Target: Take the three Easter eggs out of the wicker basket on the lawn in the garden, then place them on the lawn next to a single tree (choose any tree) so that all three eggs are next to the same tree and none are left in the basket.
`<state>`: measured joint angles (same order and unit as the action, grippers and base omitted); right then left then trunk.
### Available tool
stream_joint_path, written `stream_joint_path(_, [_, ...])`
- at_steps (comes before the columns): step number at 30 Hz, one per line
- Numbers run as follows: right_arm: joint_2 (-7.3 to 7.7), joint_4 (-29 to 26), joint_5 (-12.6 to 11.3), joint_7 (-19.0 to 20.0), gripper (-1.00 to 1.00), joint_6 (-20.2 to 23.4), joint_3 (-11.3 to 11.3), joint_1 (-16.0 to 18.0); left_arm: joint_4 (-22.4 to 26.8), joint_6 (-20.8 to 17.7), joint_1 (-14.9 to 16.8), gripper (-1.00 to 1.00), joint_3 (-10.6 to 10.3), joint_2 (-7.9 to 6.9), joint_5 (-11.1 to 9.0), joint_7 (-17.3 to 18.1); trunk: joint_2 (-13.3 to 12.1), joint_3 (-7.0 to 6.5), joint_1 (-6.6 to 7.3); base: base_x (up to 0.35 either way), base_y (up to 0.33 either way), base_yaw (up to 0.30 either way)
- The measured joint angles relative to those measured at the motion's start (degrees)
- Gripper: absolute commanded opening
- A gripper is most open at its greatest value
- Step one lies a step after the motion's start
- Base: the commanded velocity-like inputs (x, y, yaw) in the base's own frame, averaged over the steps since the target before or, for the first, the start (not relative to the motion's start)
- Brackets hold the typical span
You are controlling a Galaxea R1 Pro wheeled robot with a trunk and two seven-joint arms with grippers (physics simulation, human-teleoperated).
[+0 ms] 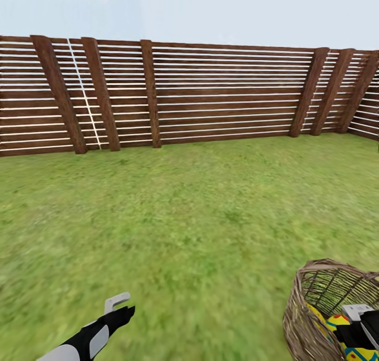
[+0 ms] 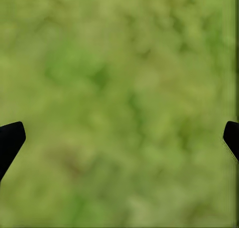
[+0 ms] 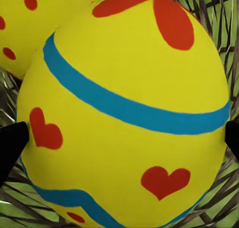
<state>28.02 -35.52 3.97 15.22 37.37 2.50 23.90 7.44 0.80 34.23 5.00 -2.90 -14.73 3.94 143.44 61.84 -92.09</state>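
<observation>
Your right gripper sat inside the wicker basket on the lawn, fingers apparently spread around an egg but not visibly clenched, so lifting could have dropped it; your left gripper hung released.

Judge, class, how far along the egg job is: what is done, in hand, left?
Done: nothing shows on the lawn yet. In hand: the right gripper brackets one egg inside the wicker basket; grip unclear. Left: eggs remain in the basket, and the left gripper hangs open.
</observation>
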Motion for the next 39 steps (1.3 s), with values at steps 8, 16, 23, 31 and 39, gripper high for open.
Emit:
stream_joint_path(8, [-0.05,0.0,0.0,0.0,-1.0,0.0,0.0,0.0,-0.1,0.0,0.0,1.0,0.0,0.41,0.0,0.0,0.0,-0.45,0.08,0.116,0.0,0.0])
stream_joint_path(16, [-0.17,0.1,1.7,-0.2,-1.0,-0.2,0.0,0.0,-0.1,0.1,0.0,1.0,0.0,0.88,0.0,0.0,0.0,-0.45,0.06,0.209,0.0,0.0])
stream_joint_path(23, [-0.22,0.0,0.0,0.0,-1.0,0.0,0.0,0.0,-0.1,0.1,0.0,1.0,0.0,1.24,0.1,0.0,-0.1,-2.0,0.23,-0.003,0.0,0.0])
stream_joint_path(31, [-0.47,0.0,0.1,0.0,-1.0,0.0,-0.1,0.0,-0.1,0.1,0.0,1.0,0.0,1.3,0.1,0.0,-0.6,-3.73,0.62,-0.006,0.0,0.0])
stream_joint_path(39, [-1.07,0.0,0.1,-0.1,-1.0,0.1,-0.1,0.0,-0.1,0.1,0.0,1.0,0.0,1.32,0.1,0.0,-3.8,-5.17,2.38,-0.034,-0.006,0.0])
